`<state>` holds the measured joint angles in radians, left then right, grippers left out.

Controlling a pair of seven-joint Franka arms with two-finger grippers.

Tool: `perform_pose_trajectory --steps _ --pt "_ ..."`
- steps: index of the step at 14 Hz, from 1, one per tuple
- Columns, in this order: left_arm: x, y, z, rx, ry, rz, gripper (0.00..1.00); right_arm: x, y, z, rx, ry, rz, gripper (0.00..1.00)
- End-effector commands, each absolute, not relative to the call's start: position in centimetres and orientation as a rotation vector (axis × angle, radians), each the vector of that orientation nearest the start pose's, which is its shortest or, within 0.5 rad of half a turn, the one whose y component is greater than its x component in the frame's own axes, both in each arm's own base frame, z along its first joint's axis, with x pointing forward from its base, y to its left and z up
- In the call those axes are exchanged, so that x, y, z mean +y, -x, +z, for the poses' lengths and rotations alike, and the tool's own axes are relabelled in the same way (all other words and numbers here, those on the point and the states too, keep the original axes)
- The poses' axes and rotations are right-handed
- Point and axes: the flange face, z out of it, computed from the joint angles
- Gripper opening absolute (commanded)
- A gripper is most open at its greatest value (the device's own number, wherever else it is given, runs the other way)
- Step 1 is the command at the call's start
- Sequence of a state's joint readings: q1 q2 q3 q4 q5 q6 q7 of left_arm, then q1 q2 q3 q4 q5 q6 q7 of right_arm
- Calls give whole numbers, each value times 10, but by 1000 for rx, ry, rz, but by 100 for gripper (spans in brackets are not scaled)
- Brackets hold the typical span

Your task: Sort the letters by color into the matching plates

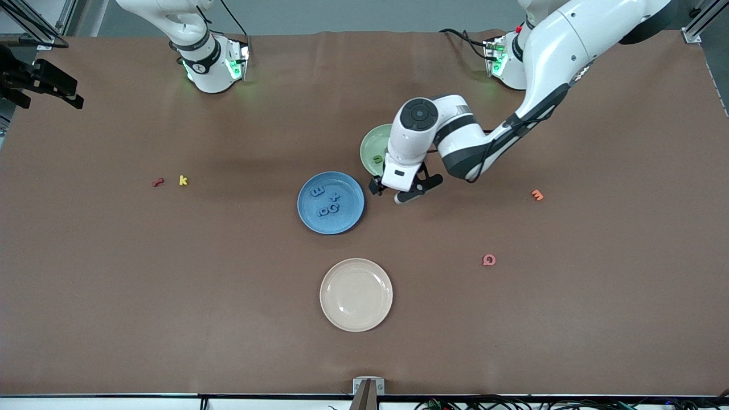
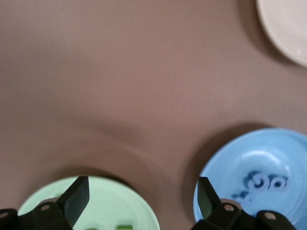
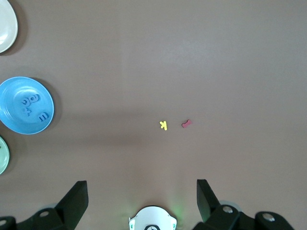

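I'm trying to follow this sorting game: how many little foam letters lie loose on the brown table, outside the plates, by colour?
Red foam letter: 1
Yellow foam letter: 1
Orange foam letter: 1
Pink foam letter: 1
Total: 4

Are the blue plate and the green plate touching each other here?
Apart. The left wrist view shows bare table between the blue plate and the green plate.
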<state>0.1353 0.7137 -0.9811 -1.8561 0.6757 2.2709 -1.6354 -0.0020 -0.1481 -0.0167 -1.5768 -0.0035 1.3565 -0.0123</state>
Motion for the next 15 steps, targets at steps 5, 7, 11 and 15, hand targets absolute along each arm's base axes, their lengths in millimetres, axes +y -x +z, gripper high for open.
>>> perform_pose_trajectory --steps 5,7,11,15 --pt "-341 -520 336 -557 3212 74 99 -15 -483 673 -29 3100 67 100" --pt "-307 -533 343 -496 3251 120 99 -22 -488 674 -75 3101 10 100" --pt "-219 -552 344 -372 3285 125 98 -24 -495 678 -70 3104 -54 100" --pt "-145 -566 364 -294 3309 33 98 -20 -506 675 -16 3103 -17 100"
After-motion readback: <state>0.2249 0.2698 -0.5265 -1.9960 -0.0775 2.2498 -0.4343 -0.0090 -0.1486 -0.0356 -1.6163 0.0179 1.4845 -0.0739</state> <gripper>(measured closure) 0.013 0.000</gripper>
